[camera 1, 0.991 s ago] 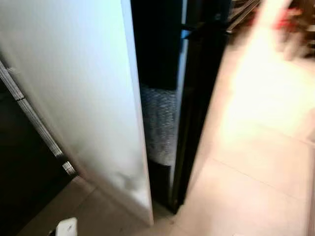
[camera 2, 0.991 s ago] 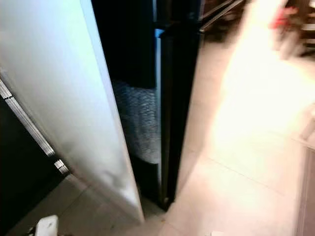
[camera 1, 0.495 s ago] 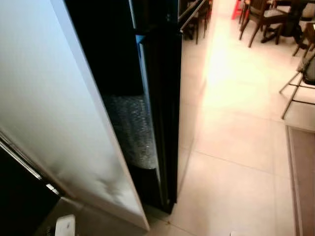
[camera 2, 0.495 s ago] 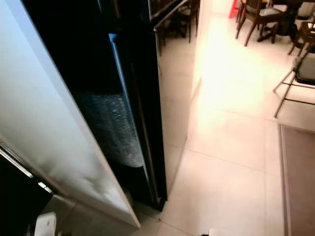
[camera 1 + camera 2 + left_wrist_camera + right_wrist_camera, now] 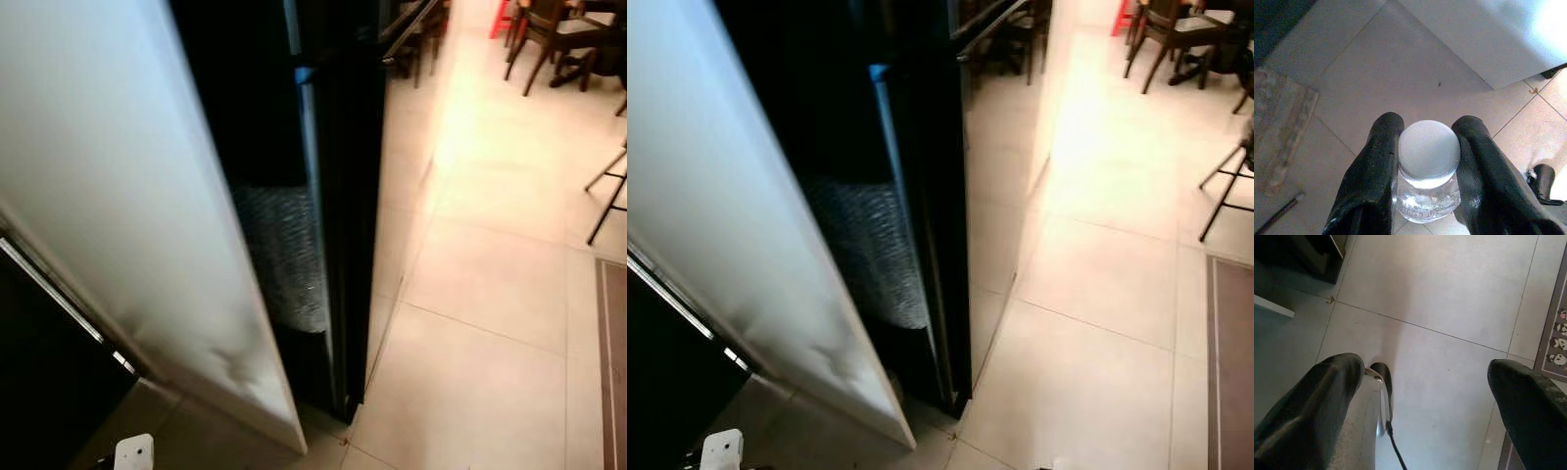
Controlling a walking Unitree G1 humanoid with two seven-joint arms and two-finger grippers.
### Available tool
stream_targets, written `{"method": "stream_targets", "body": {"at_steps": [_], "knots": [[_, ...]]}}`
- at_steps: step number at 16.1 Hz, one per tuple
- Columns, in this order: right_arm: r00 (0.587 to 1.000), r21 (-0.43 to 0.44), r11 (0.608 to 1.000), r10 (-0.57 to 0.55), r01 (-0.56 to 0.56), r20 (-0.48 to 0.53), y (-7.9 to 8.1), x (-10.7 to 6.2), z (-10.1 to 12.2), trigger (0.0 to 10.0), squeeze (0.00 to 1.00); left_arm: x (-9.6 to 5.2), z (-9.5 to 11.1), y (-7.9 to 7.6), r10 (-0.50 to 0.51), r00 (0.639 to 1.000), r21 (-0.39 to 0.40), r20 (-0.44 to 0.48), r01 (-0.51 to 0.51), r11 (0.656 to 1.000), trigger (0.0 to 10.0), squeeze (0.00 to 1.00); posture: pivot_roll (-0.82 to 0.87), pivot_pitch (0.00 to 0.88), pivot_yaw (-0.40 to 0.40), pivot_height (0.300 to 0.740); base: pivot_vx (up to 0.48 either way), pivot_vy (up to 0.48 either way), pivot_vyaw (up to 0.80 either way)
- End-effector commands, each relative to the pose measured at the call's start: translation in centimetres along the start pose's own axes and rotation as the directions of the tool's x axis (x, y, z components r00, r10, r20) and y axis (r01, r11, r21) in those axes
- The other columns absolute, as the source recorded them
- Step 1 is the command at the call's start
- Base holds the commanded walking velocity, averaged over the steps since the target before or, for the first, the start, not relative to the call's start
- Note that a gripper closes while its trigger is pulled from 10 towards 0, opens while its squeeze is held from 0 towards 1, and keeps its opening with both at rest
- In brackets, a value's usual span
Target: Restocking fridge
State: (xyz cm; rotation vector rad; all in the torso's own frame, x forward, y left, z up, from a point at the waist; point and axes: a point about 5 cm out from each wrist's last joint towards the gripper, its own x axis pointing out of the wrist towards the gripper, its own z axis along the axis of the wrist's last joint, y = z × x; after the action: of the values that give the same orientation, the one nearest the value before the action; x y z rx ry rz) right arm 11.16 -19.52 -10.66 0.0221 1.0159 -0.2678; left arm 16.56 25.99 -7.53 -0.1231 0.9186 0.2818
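The left gripper (image 5: 1425, 161) is closed around one small clear jar (image 5: 1427, 196) with a white screw lid (image 5: 1429, 152). One black finger presses each side of the jar just below the lid. The arm hangs low over pale floor tiles (image 5: 1376, 73), and a white part of it appears at the near left of the left eye view. The right gripper (image 5: 1425, 396) carries nothing. Its two fingers stand wide apart, pointing down at bare tiles.

Beyond the grippers, one fridge (image 5: 338, 196) stands ahead, tall and black. Its doors are shut and face the aisle on the right; a separate pale panel stands on the left. Between the panel and the fridge is a dark gap, and a silvery, textured surface (image 5: 284, 255) shows low beside the fridge. No shelves or other items can be made out in that darkness.

To the right, the tiled floor (image 5: 490, 323) runs to the far end of the room. Several wooden chairs (image 5: 534, 29) stand there; their exact number cannot be told. One rug's edge (image 5: 612, 362) lies at the far right.

The step in hand looks like carrying the jar to the closed fridge. The next move likely calls for getting round to the fridge's front and opening its door.
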Motion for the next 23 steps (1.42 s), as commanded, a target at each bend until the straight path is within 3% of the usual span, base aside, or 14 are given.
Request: {"method": "stream_targets", "body": {"at_steps": [1,10,15,16,17,20,23], "knots": [[0.999,0.024,1.000,0.001,0.001,-0.054,0.3,-0.4,-1.6,10.0,0.00,-0.1,-0.4,0.5,0.019,1.000,-0.003,-0.017,-0.019,1.000,10.0,0.00,-0.14,0.000,0.068,0.740,0.000,0.255,0.00],[0.998,0.133,0.989,-0.061,0.064,-0.034,0.1,-0.6,-1.7,10.0,0.00,0.0,-0.3,-0.3,0.001,1.000,0.013,-0.018,-0.001,1.000,10.0,0.00,-0.15,0.000,0.073,0.740,0.000,0.257,0.00],[0.995,0.231,0.969,-0.096,0.088,0.025,0.1,-0.7,-1.4,10.0,0.00,0.1,-0.1,-0.5,-0.004,1.000,0.027,-0.013,0.005,1.000,10.0,0.00,-0.14,0.000,0.075,0.740,0.000,0.000,0.00],[0.986,0.252,0.963,-0.128,0.099,0.104,-1.7,0.3,2.3,10.0,0.00,0.1,-0.1,-0.5,-0.004,1.000,0.027,-0.013,0.004,1.000,10.0,0.00,-0.14,0.000,0.075,0.740,0.000,0.000,0.00],[0.949,0.280,0.953,-0.190,0.116,0.253,-4.6,1.2,9.2,10.0,0.00,0.1,-0.1,-0.5,-0.003,1.000,0.026,-0.013,0.004,1.000,10.0,0.00,-0.14,0.000,0.074,0.740,0.000,0.000,0.00],[0.892,0.258,0.959,-0.214,0.115,0.397,-4.9,0.8,12.3,10.0,0.00,0.1,-0.1,-0.4,-0.001,1.000,0.026,-0.011,0.001,1.000,10.0,0.00,-0.14,0.000,0.074,0.740,0.000,0.000,0.00],[0.749,0.167,0.985,-0.134,0.032,0.648,-4.0,-0.7,17.9,10.0,0.00,0.1,-0.1,-0.4,-0.001,1.000,0.030,-0.009,0.001,1.000,10.0,0.00,-0.14,0.000,0.066,0.740,0.000,0.000,0.00]]}}
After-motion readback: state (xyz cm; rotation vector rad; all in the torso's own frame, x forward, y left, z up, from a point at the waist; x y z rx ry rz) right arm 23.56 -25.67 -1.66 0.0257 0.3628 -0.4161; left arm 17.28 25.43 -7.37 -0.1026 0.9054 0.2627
